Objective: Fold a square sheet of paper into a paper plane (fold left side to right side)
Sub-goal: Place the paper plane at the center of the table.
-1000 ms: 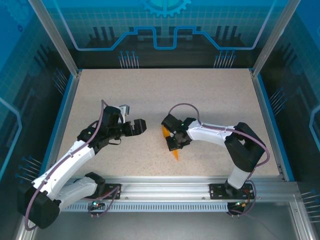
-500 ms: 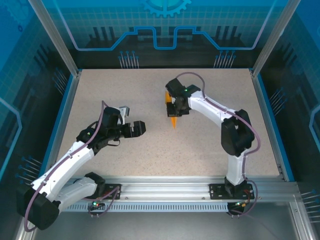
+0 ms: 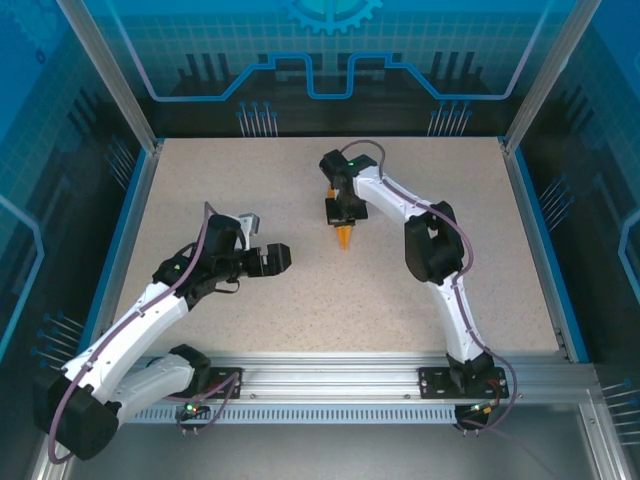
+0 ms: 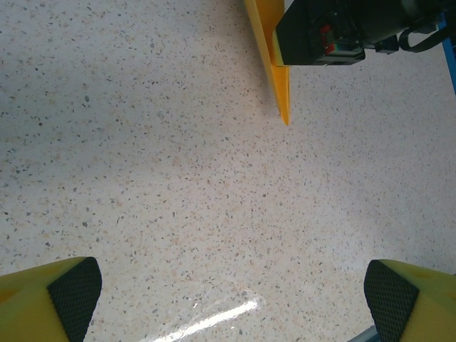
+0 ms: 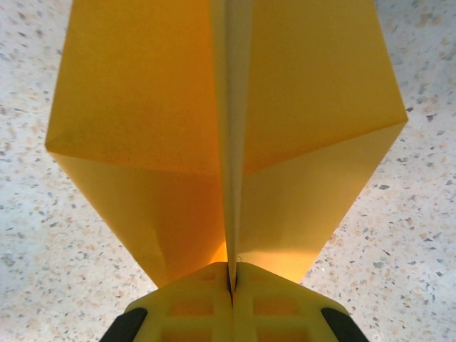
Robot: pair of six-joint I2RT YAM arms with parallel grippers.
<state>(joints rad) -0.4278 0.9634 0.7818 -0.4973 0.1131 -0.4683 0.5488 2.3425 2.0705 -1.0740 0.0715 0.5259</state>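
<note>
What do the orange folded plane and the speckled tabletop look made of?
Slim orange folded plane: thin matte paper, going by crisp creases and light glowing through. Speckled beige tabletop: hard, smooth, perhaps stone-look laminate; a glare streak shows slight gloss.

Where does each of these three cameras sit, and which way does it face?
Top camera: above and behind the arms, looking down at the table; both arms show, with the left end effector and right end effector.
Left wrist: looks across the table past its own spread fingertips.
Right wrist: looks along its shut fingers at the paper plane.
Shared: all three see the plane.
</note>
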